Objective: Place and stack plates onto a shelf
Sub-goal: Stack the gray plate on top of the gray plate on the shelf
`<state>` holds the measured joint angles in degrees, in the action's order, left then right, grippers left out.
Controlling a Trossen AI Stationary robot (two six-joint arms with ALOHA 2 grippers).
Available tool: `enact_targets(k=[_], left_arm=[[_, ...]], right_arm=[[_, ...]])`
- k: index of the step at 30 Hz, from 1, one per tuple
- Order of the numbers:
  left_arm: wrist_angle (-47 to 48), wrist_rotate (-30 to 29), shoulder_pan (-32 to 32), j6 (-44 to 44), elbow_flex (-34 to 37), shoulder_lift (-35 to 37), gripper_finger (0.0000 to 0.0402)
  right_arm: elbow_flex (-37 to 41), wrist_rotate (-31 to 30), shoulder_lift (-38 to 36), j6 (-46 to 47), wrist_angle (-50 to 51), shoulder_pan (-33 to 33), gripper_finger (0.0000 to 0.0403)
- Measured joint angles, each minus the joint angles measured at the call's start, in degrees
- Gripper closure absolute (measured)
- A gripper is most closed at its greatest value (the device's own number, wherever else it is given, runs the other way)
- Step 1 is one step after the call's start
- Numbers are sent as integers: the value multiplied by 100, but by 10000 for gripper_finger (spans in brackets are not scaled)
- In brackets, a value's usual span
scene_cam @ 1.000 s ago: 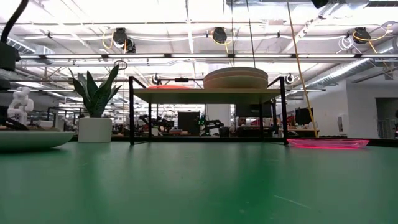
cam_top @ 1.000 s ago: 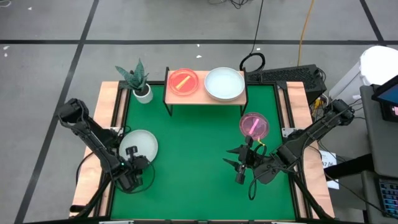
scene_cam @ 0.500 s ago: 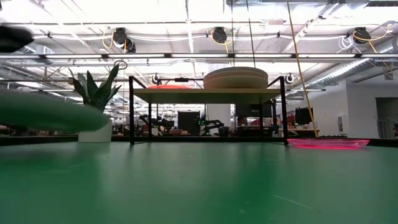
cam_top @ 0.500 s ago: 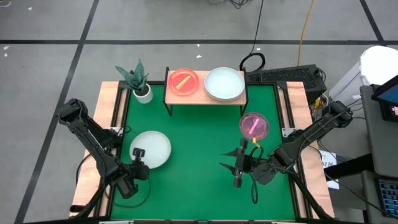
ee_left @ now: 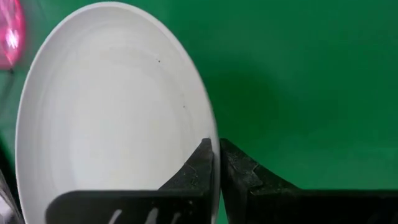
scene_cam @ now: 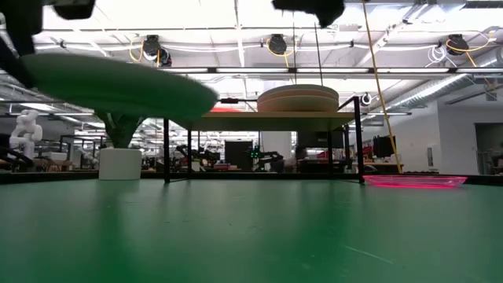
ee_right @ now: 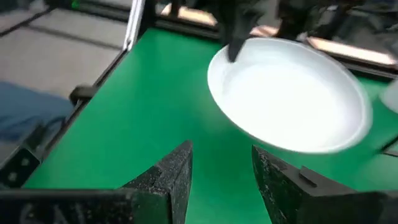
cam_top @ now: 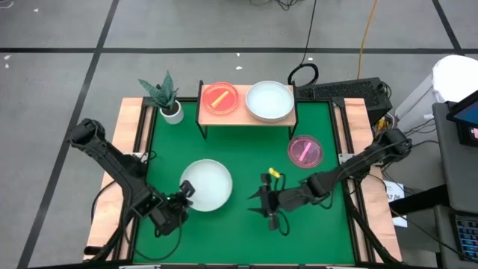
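A: Which step?

B: Carrying. Left gripper clamped on the near rim of a white plate, plate lifted clear of the green mat, seen in the low view as a tilted disc well above the surface. In the left wrist view, fingers pinched tight on the plate's edge.

A: And the right side?

B: Right gripper well above the mat near the middle front, jaws apart, nothing between them, pointed at the raised plate. In the right wrist view, two spread fingers with bare green between, plate just ahead. Possibly set for a handover or a steadying touch; hard to say which.

A: Shelf so far?

B: Shelf at the back of the mat. On it a translucent pink plate on the left half, a stack of pale plates on the right half. One more pink plate flat on the mat, right of centre, below the shelf's right end. Potted plant beside the shelf's left end.

A: Next move?

B: Probably a handover to the right gripper, right jaws closed on the plate before the left lets go. Thin rim grip, so slow and steady; right arm in to meet the plate
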<state>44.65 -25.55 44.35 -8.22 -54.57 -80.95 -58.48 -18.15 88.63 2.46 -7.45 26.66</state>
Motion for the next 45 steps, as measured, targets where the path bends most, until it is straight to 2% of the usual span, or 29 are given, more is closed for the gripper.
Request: enact_targets(k=[4,7,16,28,32,37,41,45], left_arm=[[-442,2,-309,-875,0,0,389],[-549,82,-513,-1180,0,0,389],[-564,417,-717,-1273,1,-2,389],[-852,470,-716,-1486,2,-2,389],[-937,474,-716,-1527,2,-2,388],[-971,476,-717,-1472,4,0,384],[-1185,482,-718,-1577,4,-2,382],[-1432,509,-730,-1602,11,-2,381]], right_arm=[[-268,300,405,-289,22,-140,257],[-575,345,724,-543,34,-186,257],[-1298,312,1510,-1141,446,-235,257],[-1335,-116,1632,-1288,711,-411,260],[-1269,-125,1632,-1430,778,-407,282],[-1250,-83,1632,-1635,861,-368,341],[-1239,207,1632,-1661,948,-361,383],[-1235,351,1632,-1697,929,-348,395]])
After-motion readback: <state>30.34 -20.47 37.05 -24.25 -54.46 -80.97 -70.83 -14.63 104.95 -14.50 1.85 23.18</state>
